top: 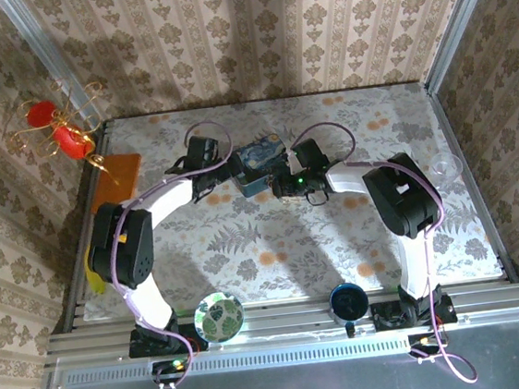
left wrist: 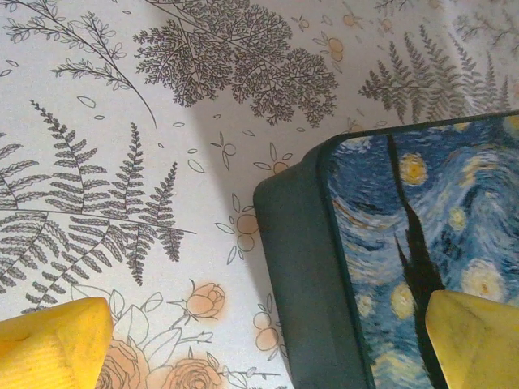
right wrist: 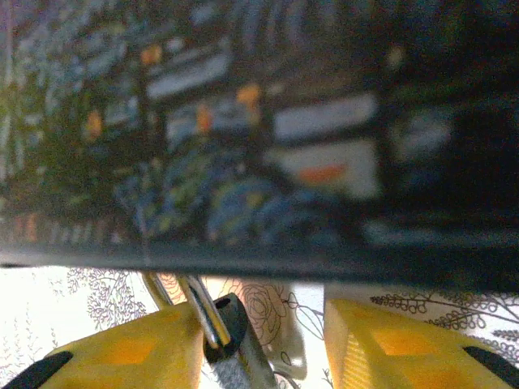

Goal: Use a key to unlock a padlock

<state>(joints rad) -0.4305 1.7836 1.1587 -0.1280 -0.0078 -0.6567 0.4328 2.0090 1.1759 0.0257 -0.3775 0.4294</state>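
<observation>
Sitting between the right pincer's (right wrist: 261, 318) yellow fingers (right wrist: 138, 348), hard against one of them, is a small metal piece (right wrist: 217, 318) of silver strips and a dark knob; it is too blurred to tell padlock from key; I cannot tell whether the half-parted jaws clamp it or merely flank it; bare worktop (right wrist: 40, 300) shows in the gap beside it. Just beyond the fingertips stands the side of the blue starry-night tin (right wrist: 243, 146). From above, that tin sits in the middle of the worktop's far half, with the right pincer (top: 280, 188) at its near-right side; the left pincer (top: 225, 178) meets it from the left, released and spread wide, one yellow finger (left wrist: 474, 344) over the tin's painted top and the other finger over the fern-printed worktop. Farther out, an orange sheet (top: 120, 175) lies by the left edge; a clear cup (top: 444, 168) stands by the right edge; a patterned disc (top: 219, 318) and a dark blue mug (top: 348, 301) sit at the near edge.
</observation>
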